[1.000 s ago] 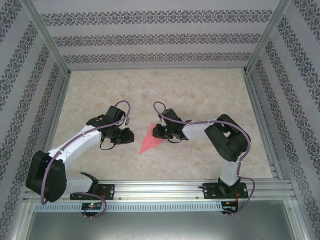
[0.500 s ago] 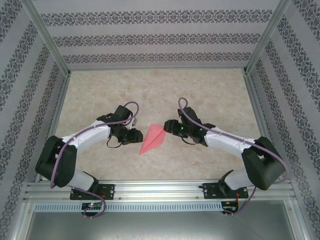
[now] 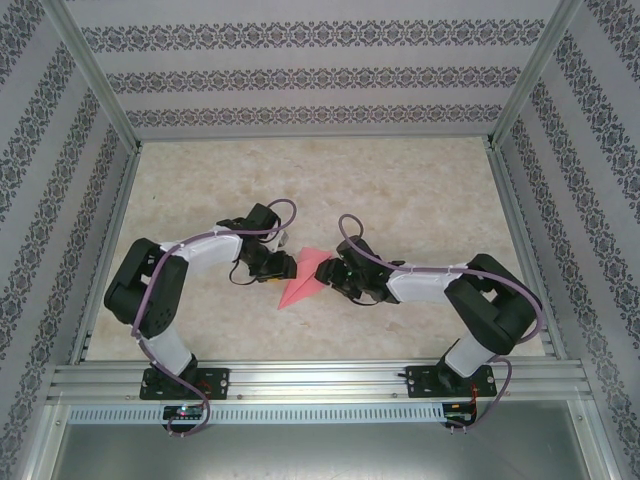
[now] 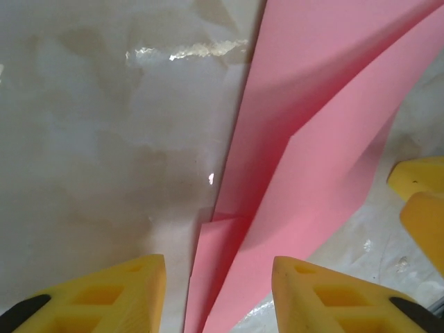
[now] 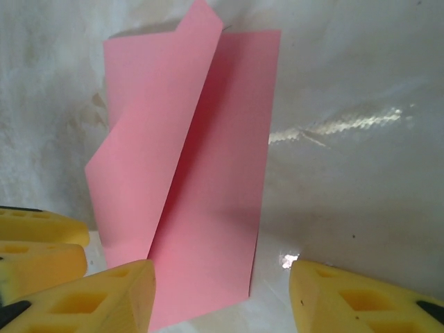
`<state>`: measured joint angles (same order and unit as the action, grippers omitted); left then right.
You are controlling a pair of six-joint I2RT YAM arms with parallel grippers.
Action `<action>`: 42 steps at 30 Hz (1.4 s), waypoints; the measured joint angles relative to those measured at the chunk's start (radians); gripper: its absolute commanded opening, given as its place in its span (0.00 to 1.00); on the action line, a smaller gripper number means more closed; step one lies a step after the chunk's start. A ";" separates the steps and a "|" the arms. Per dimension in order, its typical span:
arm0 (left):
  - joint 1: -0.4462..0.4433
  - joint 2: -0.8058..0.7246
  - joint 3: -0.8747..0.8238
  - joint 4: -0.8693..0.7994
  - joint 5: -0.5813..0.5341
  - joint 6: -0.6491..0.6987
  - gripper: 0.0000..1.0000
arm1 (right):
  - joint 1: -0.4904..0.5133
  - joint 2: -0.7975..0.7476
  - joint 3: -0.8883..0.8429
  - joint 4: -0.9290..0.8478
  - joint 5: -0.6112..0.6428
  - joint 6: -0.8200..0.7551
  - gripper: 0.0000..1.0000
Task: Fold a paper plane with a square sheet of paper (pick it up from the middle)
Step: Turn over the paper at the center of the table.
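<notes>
The paper plane [image 3: 303, 284] would probably handle as something almost weightless and limp. It was a thin sheet, likely to bend under any nudge, skate on the glossy worktop [image 3: 400, 190] and keep whatever crease a careless pinch gave it. The soundest hold seemed to be along the layered middle fold, where the stacked plies were stiffest, rather than on a loose outer edge. It lay near the centre of the top view, a slim pink-red shape slanting from upper right to lower left, plain and unmarked, with sharp creases. In the right wrist view one side of it stood lifted off the flat layer beneath. The left claw [image 3: 280, 266] and the right claw [image 3: 332, 276] flanked it closely, each with fingers apart and clamped on nothing.
</notes>
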<state>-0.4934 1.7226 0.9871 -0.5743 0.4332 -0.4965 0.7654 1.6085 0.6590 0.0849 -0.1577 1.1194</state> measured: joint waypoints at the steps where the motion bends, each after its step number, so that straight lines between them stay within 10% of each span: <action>1: 0.000 0.006 0.001 0.002 0.000 0.001 0.44 | 0.001 0.001 0.000 0.008 0.000 0.010 0.54; 42: -0.015 0.039 0.006 0.018 -0.003 0.005 0.38 | 0.018 0.036 0.000 0.096 0.009 0.089 0.51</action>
<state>-0.5083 1.7615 0.9932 -0.5564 0.4297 -0.4911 0.7837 1.6447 0.6590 0.1810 -0.1490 1.2083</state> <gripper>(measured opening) 0.377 0.508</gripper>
